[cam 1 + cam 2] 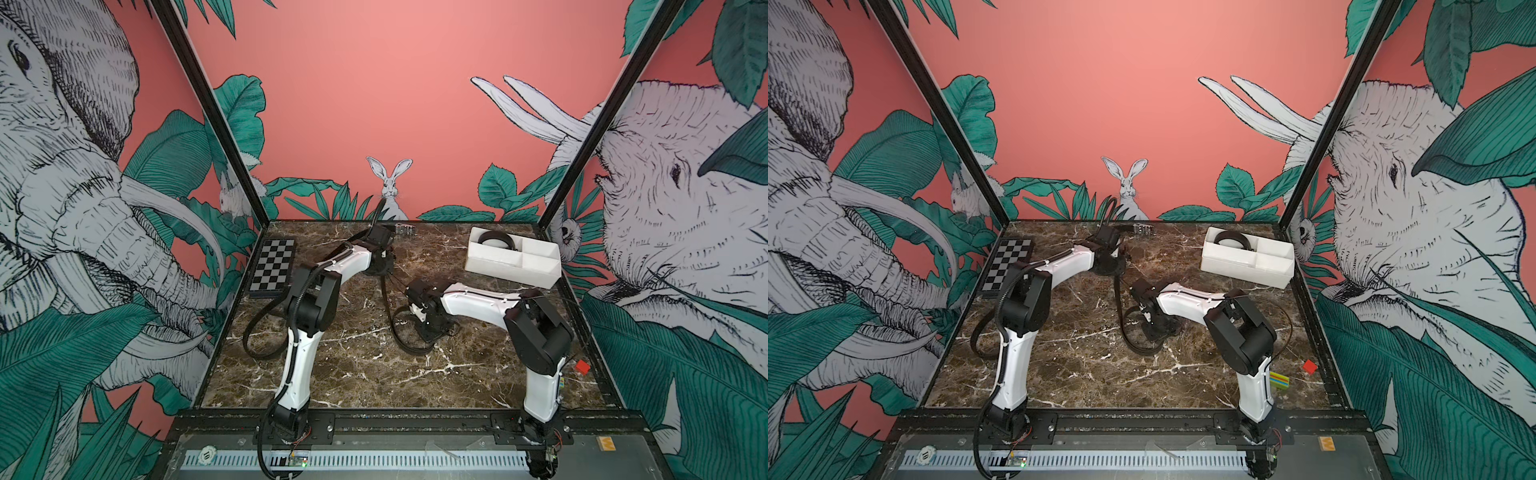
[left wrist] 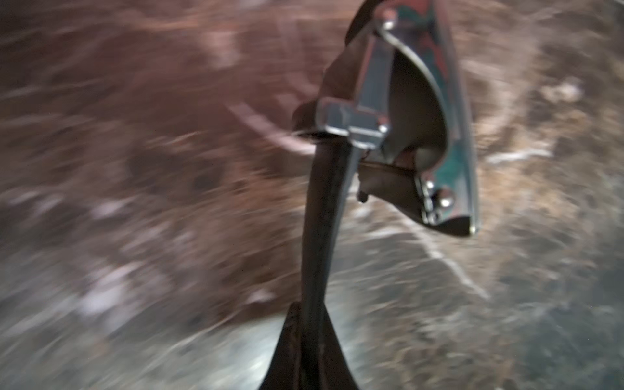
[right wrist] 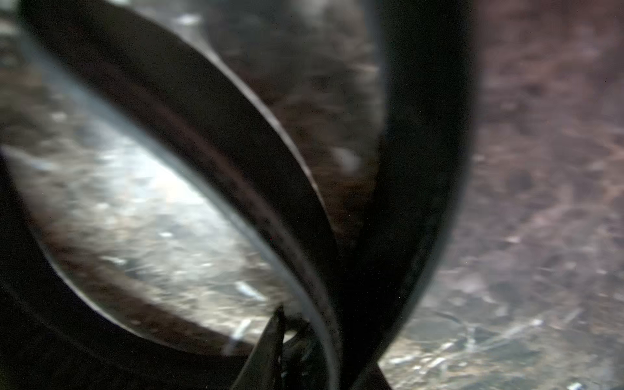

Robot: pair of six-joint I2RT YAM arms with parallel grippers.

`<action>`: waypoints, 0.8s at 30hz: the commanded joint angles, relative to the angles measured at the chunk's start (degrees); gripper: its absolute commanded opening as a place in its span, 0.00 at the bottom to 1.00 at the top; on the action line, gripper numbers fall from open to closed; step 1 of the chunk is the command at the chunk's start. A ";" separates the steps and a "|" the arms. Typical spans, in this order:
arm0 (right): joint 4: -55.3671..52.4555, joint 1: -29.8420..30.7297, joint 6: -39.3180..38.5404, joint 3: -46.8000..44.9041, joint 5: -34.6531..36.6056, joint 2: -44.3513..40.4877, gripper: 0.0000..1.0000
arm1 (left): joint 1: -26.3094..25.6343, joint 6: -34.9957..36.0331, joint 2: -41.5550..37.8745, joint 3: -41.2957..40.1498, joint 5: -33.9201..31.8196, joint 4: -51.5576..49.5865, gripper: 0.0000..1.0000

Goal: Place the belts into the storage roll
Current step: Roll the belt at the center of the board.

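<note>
Storage roll (image 1: 513, 272) (image 1: 1246, 270) sits on marble table (image 1: 374, 374), seen in both top views. The compartment at its far-left end holds coiled belt (image 1: 494, 237) (image 1: 1230, 237). Second one, middle belt (image 1: 386, 299) (image 1: 1119, 299), is out on the table, left of storage roll and well apart from it. Its strap runs from buckle (image 1: 405, 228) (image 1: 1142, 230), at the left gripper's fingertips, back to a loop nearer the arm bases than the roll. On that strap, just short of buckle, is left gripper (image 1: 377, 268). In the left wrist view its fingers (image 2: 283, 358) sit tight on either side of the strap (image 2: 320, 236), and buckle (image 2: 422, 118) is sharp while the table behind smears, so it is pinching middle belt. Between that and storage roll's near end, right gripper (image 1: 430, 332) (image 1: 1156, 332) points down at the loop. The right wrist view is filled with blurred belt bands (image 3: 422, 169) and shows one finger (image 3: 270, 351) beside the strap; can't tell whether its jaws clamp it or stand apart. Far left of storage roll, beyond the left arm and partly hidden by it, third belt (image 1: 246, 337) (image 1: 974, 334) loops on the table. Checkered board (image 1: 272, 266) (image 1: 1007, 264) lies at the table side opposite storage roll. Red block (image 1: 582, 367) (image 1: 1309, 366) is on the roll's side, nearer the bases. Striped block (image 1: 1279, 380) shows in a top view just beside the right arm.
</note>
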 commanded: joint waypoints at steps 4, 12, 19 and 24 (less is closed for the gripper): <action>-0.01 1.24 1.81 -0.80 -5.30 2.93 0.28 | -0.34 -1.34 -6.02 -7.95 3.73 5.27 0.62; 1.31 1.17 1.77 -0.95 -7.35 3.19 0.29 | 2.01 -3.43 -23.97 -26.68 2.17 8.67 0.84; 2.10 1.16 2.14 -0.67 -8.58 3.08 0.31 | 0.13 -6.44 -35.92 -40.24 5.32 6.73 0.85; 3.11 1.16 3.07 -0.66 -9.97 2.62 0.32 | -5.08 -9.42 -42.51 -51.48 8.64 8.22 0.83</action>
